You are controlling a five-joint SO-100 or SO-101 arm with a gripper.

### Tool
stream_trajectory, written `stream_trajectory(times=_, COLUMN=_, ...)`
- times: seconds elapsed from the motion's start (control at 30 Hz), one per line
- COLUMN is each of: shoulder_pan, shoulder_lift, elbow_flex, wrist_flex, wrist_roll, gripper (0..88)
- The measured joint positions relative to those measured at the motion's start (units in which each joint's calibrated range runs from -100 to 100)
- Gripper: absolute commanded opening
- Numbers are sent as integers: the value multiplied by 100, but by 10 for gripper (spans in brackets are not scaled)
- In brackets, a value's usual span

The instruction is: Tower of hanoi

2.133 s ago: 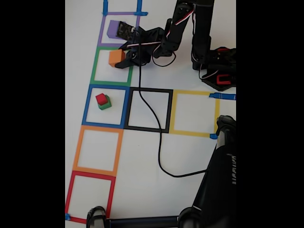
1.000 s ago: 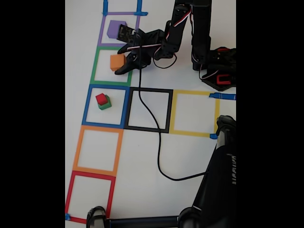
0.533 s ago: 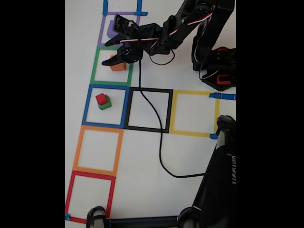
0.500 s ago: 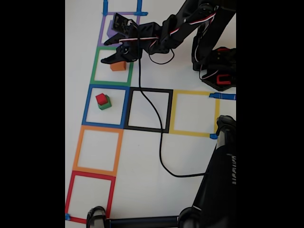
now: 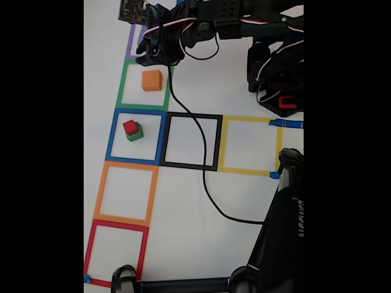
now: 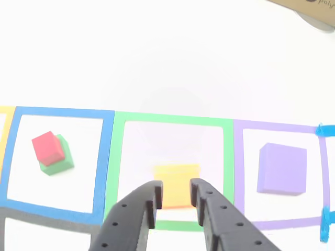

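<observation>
The claw [image 6: 174, 194] is seen from behind in the other view, its two black fingers [image 6: 140, 206] parted with a narrow gap between the tips and nothing held. Through that gap the orange cube [image 6: 175, 184] is seen, apart from both tips. In the fixed view the claw [image 5: 148, 52] is raised over the top edge of the green square [image 5: 124, 85], at the border with the purple square [image 5: 130, 50].

The orange cube [image 5: 151, 80] sits alone inside the green square, towards its upper right part, with bare surface [image 5: 189, 207] on all sides and clear of the tape. In the other view the cube lies close to the near edge of the green square [image 6: 226, 157].

The purple cube [image 6: 281, 169] is seen in the other view inside the purple square [image 6: 238, 172], roughly centred and clear of the tape all round. In the fixed view it is hidden under the arm.

The red cube [image 5: 130, 127] rests on the green cube [image 5: 135, 134] in the blue square [image 5: 111, 135], a little above centre, well away from the tape. In the other view the red cube [image 6: 47, 147] is set askew on the green cube [image 6: 58, 159], within the blue square [image 6: 107, 157].

The black [image 5: 217, 141], yellow [image 5: 222, 143], orange [image 5: 99, 189] and red [image 5: 89, 250] squares hold nothing, save that a black cable [image 5: 204, 183] crosses the black one.
</observation>
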Motion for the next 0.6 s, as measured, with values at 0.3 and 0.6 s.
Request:
stream_trajectory(times=0.3, shoulder_pan=-878, shoulder_lift=-76, elbow_flex=-3329, wrist_flex=3587, wrist_roll=-18, gripper=12)
stream_trajectory(times=0.6, shoulder_pan=-1872, shoulder_lift=-160, elbow_flex=-4214, wrist_flex=4466, wrist_roll=0, gripper=16)
